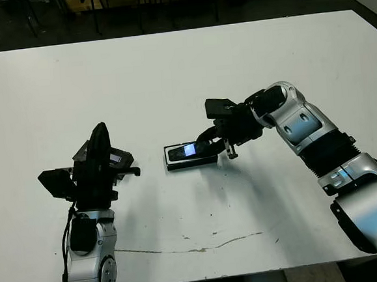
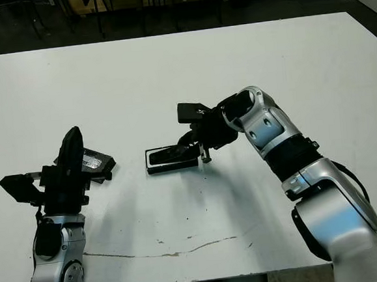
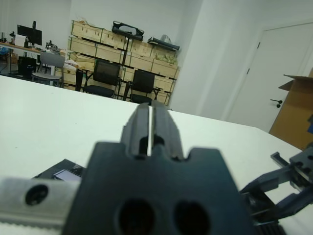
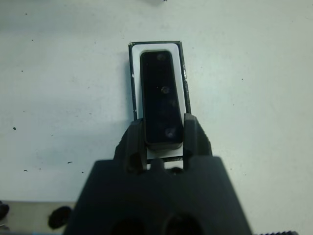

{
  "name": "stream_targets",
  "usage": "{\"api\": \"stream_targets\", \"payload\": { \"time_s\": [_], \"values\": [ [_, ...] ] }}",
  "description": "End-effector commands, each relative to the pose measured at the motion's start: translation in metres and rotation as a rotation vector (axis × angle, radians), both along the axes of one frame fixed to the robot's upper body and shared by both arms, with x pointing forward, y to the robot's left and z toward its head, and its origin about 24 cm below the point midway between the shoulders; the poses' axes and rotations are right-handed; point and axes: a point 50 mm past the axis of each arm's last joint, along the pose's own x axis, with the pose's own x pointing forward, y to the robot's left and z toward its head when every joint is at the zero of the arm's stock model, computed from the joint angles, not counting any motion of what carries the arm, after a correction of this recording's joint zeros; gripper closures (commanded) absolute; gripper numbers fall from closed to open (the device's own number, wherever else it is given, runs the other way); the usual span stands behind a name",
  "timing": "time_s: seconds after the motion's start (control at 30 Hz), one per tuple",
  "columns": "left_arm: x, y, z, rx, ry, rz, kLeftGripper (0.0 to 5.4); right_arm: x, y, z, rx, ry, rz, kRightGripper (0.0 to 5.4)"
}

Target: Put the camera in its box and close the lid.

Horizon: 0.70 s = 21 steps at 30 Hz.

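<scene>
In the head views, the right arm reaches in from the right, bent at the elbow, its wrist angled down toward the middle of the worktop (image 1: 248,64). The right claw (image 1: 210,146) sits at the right end of the box (image 1: 189,155), which lies flat about mid-table with the camera (image 1: 187,151) in it. The left arm stands upright at the near left, the left claw (image 1: 99,138) pointing up and away from the robot. The lid (image 2: 93,163) lies flat just behind that claw, well apart from the box. Bare worktop spreads wide on the far side and between box and front edge.

In the left wrist view, the left claw (image 3: 151,128) shows its fingers pressed together, only a thin seam between them. The lid's corner (image 3: 62,172) peeks beside the black body.

In the right wrist view, the right claw (image 4: 164,139) has its two fingers clamped on the camera's (image 4: 160,98) near end, one on each long side. The camera lies lengthwise within the box's (image 4: 136,73) white lining, narrow white margins showing along both sides and at the far end.
</scene>
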Motion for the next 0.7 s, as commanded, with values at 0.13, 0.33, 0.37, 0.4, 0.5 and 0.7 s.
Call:
{"api": "stream_targets", "payload": {
  "time_s": [0.13, 0.33, 0.37, 0.4, 0.5, 0.7],
  "values": [
    [-0.001, 0.004, -0.005, 0.013, 0.023, 0.012, 5.4, -0.002, -0.005, 0.007, -0.025, -0.075, 0.139, 4.07],
    [0.0, 0.002, -0.005, 0.007, 0.027, -0.005, 5.4, 0.005, -0.022, 0.024, -0.05, -0.181, 0.098, 3.02],
    [0.0, 0.002, -0.005, 0.007, 0.029, -0.006, 5.4, 0.005, -0.023, 0.026, -0.059, -0.201, 0.097, 2.84],
    [0.001, 0.001, -0.005, 0.007, 0.029, -0.008, 5.4, 0.005, -0.024, 0.027, -0.064, -0.216, 0.098, 2.66],
    [0.001, 0.001, -0.005, 0.005, 0.027, -0.011, 5.4, 0.005, -0.028, 0.031, -0.06, -0.249, 0.086, 2.14],
    [0.002, 0.001, -0.004, 0.006, 0.023, -0.011, 5.4, 0.007, -0.038, 0.041, -0.027, -0.297, -0.001, 1.12]
  ]
}}
